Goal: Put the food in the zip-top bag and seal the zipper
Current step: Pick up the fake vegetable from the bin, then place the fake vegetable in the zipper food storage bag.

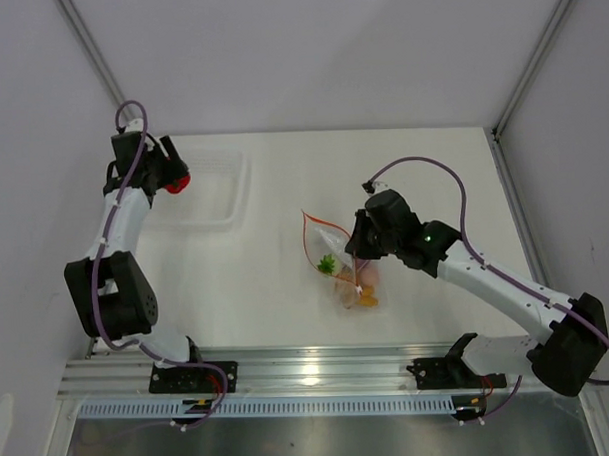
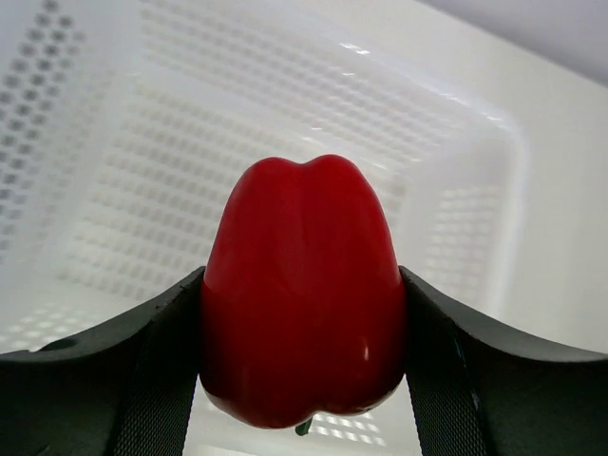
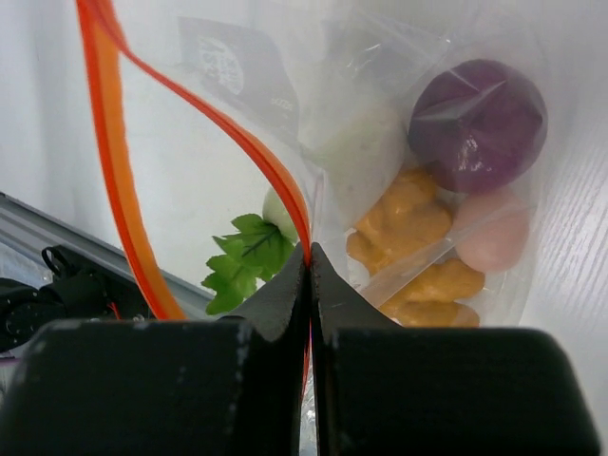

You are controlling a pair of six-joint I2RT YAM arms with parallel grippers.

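My left gripper (image 2: 304, 380) is shut on the red round food (image 2: 304, 294), a toy pepper, and holds it above the white slotted basket (image 2: 456, 190); the pepper shows red at the gripper in the top view (image 1: 176, 181). The clear zip-top bag (image 1: 341, 267) lies mid-table with its mouth open. My right gripper (image 3: 310, 261) is shut on the orange-red zipper (image 3: 275, 171) at the right side of the bag's mouth. Inside the bag are the purple food (image 3: 478, 123), the orange-yellow food (image 3: 408, 228) and a pinkish one. The white food with green leaves (image 3: 249, 249) sits at the mouth.
The white basket (image 1: 218, 196) stands at the back left of the table. A metal rail (image 1: 310, 373) runs along the near edge by the arm bases. Grey walls close in the back and sides.
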